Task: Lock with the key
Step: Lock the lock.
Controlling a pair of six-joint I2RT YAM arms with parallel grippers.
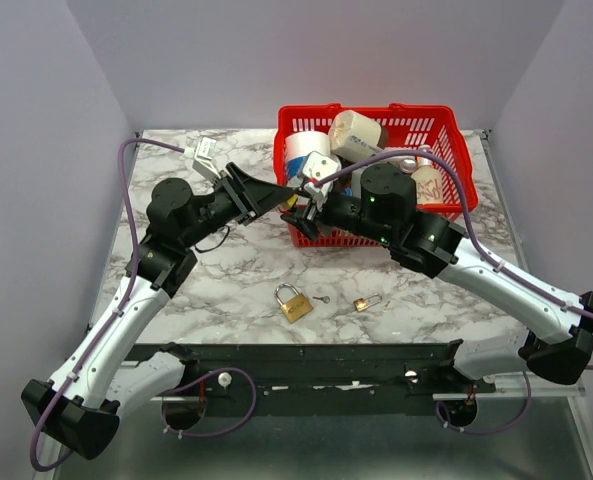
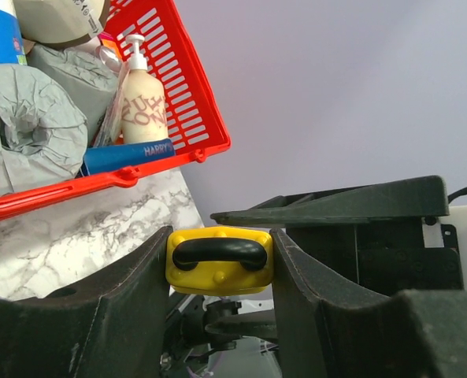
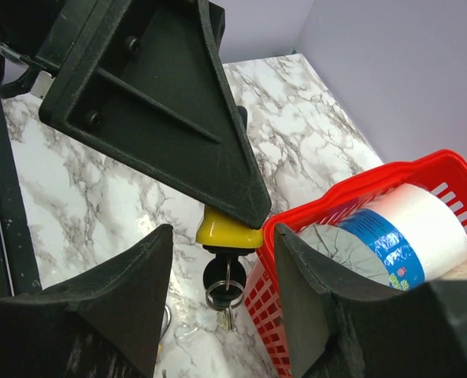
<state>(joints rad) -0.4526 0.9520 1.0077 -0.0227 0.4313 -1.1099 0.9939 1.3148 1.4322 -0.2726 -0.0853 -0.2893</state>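
Yellow padlock (image 3: 221, 230): held off the marble table (image 1: 226, 290), just at the near wall of the red basket (image 1: 446, 125). The left gripper (image 2: 220, 244) is clamped across its body. A black-headed key (image 3: 224, 276) sits in the keyway underneath, with a ring of spare keys hanging from it. Whether the shackle is pressed home cannot be told.

Nearest the arm bases, lying on the table and untouched:
- large brass padlock (image 1: 294, 303)
- small loose key (image 1: 322, 298), just beside it
- small brass padlock (image 1: 364, 302)

Middle ground: the right gripper (image 3: 225, 260), jaws spread. The key head lies in the gap between its fingers, and neither finger touches it.

Step in hand, as judged: take the key head and turn it. The fingers should close flat on the head, above the dangling ring. The twist should follow the key's own axis, while the left arm holds the lock steady so that it does not roll in the grip.

Farthest, in the red basket, piled:
- grey crumpled bundle (image 2: 28, 126)
- white roll with a blue label (image 3: 406, 228)
- pump bottle of lotion (image 2: 142, 106)
- blue tube (image 2: 127, 153)
- beige roll (image 1: 354, 135) on top
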